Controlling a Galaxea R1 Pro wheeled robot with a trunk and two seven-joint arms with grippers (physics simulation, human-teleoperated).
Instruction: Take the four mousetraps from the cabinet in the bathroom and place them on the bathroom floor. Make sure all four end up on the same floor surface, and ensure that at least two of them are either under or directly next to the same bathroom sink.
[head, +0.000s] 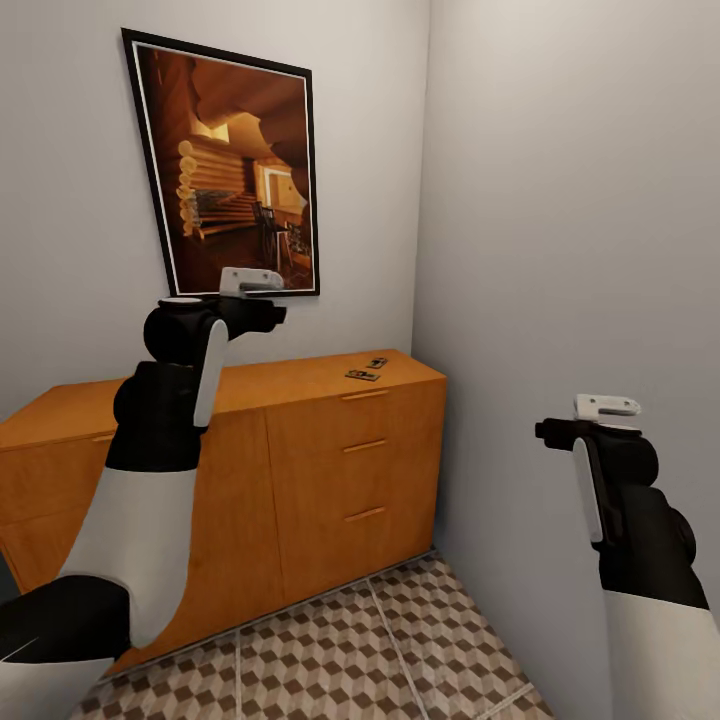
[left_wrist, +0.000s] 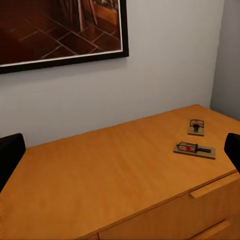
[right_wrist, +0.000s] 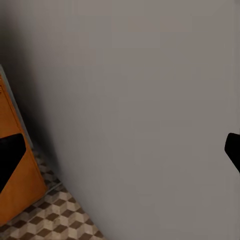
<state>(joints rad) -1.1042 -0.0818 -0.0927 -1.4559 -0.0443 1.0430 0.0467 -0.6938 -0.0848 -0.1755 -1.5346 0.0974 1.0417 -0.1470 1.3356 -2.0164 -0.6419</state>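
On the cabinet top: two mousetraps lie near the right end, close to the room's corner; the nearer mousetrap (left_wrist: 195, 149) sits by the front edge, the farther mousetrap (left_wrist: 197, 127) just behind it, apart from it.
Cabinet: the orange-brown cabinet (head: 300, 470) stands against the back wall, its right end near the side wall; three bar-handled drawers show in its right section.
Floor: the bathroom floor (head: 400, 650) of cube-pattern tiles runs in front of the cabinet.
Above: a framed picture (head: 235, 165) of a log interior hangs on the back wall over the cabinet.
Left gripper (left_wrist: 120, 150): raised over the cabinet's left-middle, well apart from the traps; fingers spread wide, grasping nothing.
Right gripper (right_wrist: 120, 150): beside the cabinet's right end, facing the bare side wall (right_wrist: 150, 100); fingers spread, nothing between them.
In the way: bare wood lies between the left gripper and the traps.
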